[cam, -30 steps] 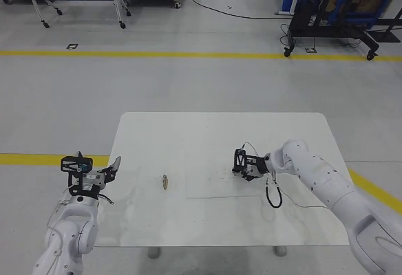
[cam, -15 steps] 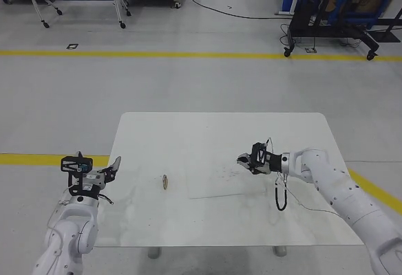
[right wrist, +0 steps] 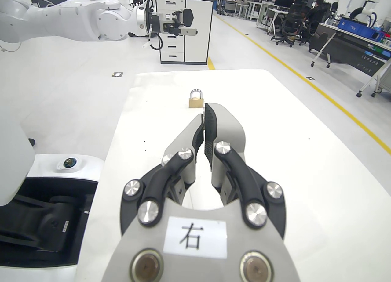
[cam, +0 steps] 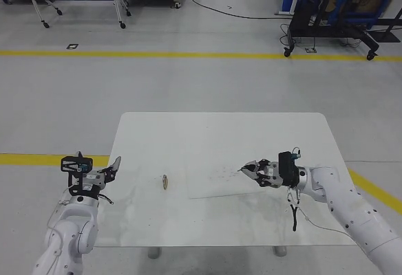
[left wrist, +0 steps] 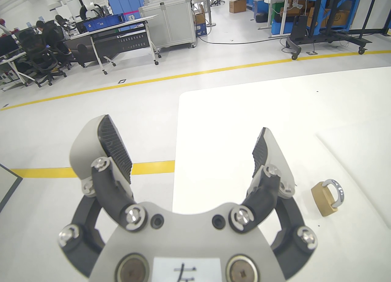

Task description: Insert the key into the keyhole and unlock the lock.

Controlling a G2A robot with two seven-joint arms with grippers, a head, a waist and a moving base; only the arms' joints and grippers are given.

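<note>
**A:** Now that the right gripper [right wrist: 204, 115] has swung up from pointing down at the middle of the bench [cam: 221, 134] and drawn back toward its own side, what does it carry?

**B:** Hard to say. Its jaws are pressed together, pad against pad, and lie level over the benchtop. If the key is pinched between them, I cannot make it out.

**A:** And past the tips?

**B:** The padlock [right wrist: 195, 99] sits straight ahead, well apart from them. It has a brass body and its shackle is closed, so nothing is unlocked yet. I can't see the keyhole.

**A:** So what does the turn mean for the task?

**B:** I read it as lining up. The jaws now aim along the bench at the lock, and the whole approach is still to come. Nothing steadies the padlock, so a push from a key could slide it.

**A:** Farther on?

**B:** The left gripper [left wrist: 186, 139] has not stirred. It sits at the bench's left edge with its jaws spread wide and nothing between them, and the padlock is near it.

**A:** Any writing?

**B:** Each wrist plate has a white label with a single character on it, which I leave unread. Nothing on the padlock is legible.
</note>
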